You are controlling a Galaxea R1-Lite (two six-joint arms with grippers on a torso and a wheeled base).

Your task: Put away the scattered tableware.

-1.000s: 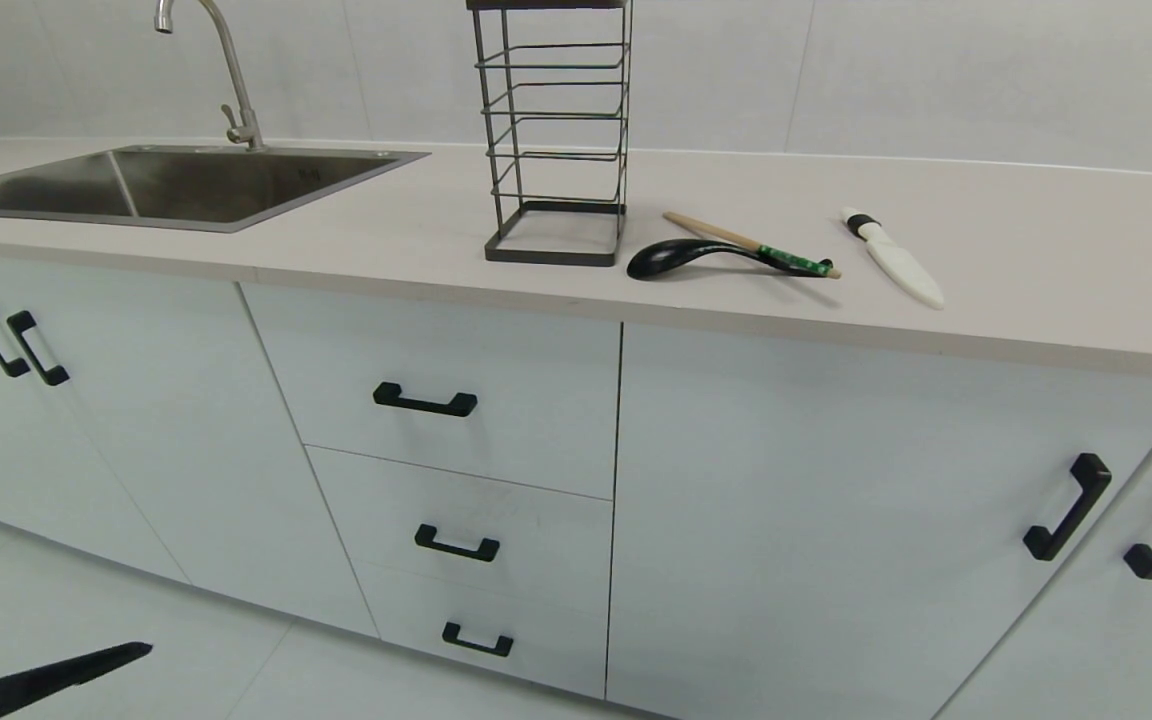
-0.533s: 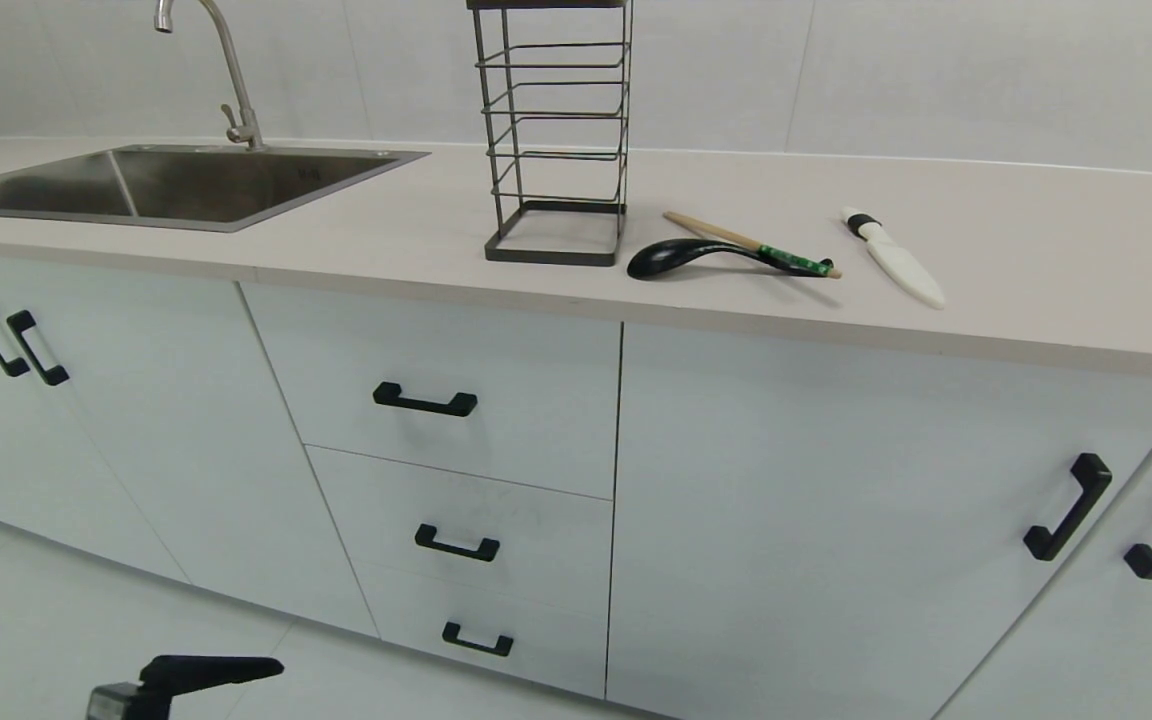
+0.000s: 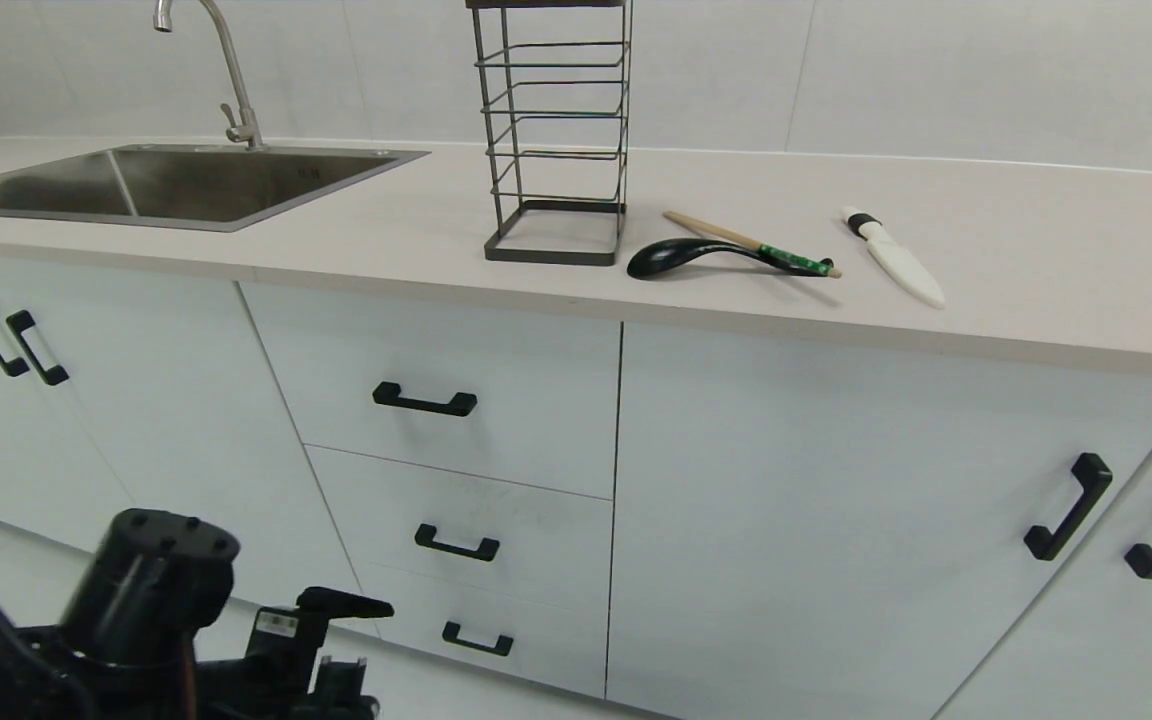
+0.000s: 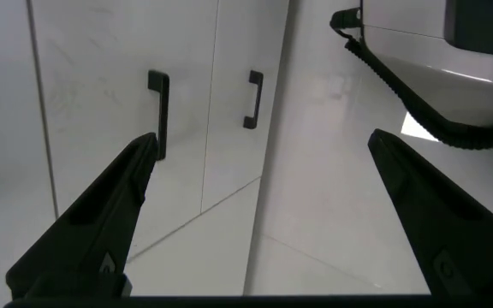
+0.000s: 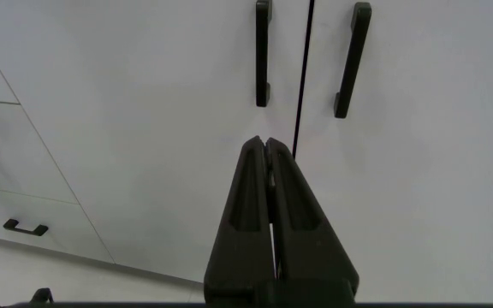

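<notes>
The countertop (image 3: 1036, 250) runs well above both sets of fingers, with white cabinet fronts (image 3: 786, 480) below it. A steel sink (image 3: 166, 185) is set into it far up from the left gripper (image 4: 262, 141). That gripper's 2 fingers (image 4: 109, 214) are spread wide apart, holding nothing. They sit low in front of a stack of 3 drawers (image 3: 456, 470), with 2 black drawer handles (image 4: 158, 115) beyond their tips. A tall wire rack (image 3: 556, 130) stands on the counter, high above those fingers. The right gripper (image 5: 264, 145) has its fingers pressed together, empty, pointing at 2 cabinet door handles (image 5: 264, 51). The tableware lies beside the rack, far from either gripper: a white knife (image 3: 896, 258), a black spoon (image 3: 706, 255), and a wooden stick with a green band (image 3: 736, 240) against the spoon's handle.
</notes>
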